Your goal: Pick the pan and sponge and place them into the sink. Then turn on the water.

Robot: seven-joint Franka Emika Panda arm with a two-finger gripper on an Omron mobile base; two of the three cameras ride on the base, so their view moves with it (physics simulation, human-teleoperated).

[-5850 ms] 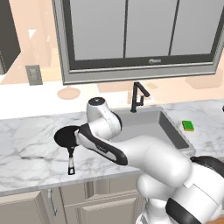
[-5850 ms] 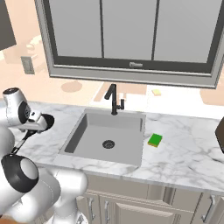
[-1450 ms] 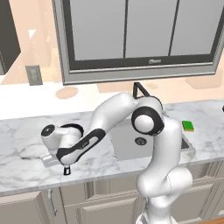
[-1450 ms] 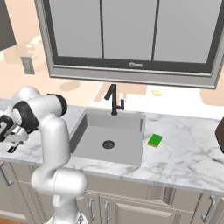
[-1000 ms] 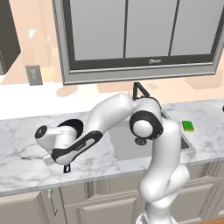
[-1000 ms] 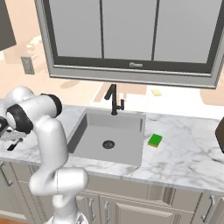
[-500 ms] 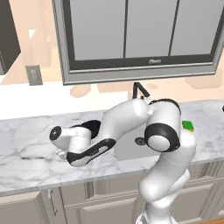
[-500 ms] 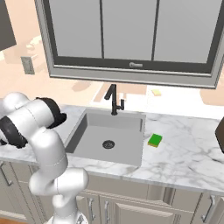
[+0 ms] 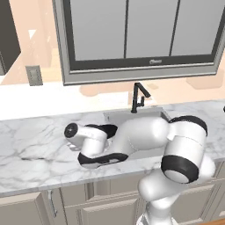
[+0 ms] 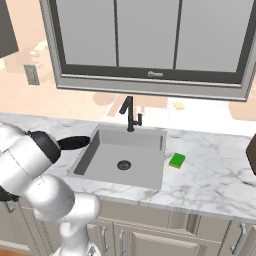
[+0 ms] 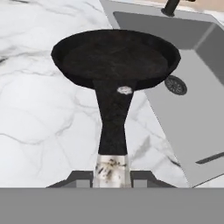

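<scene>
While the gripper (image 11: 112, 175) clamps the pan (image 11: 114, 59) by its handle, carry it level toward the sink (image 11: 192, 127) ahead-right.

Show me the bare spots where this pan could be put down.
The sink floor is bare all around the drain. Bare marble lies to the right of the sponge. It is crowded at the sink's left rim, where the arm holds the pan, and near the faucet.
</scene>
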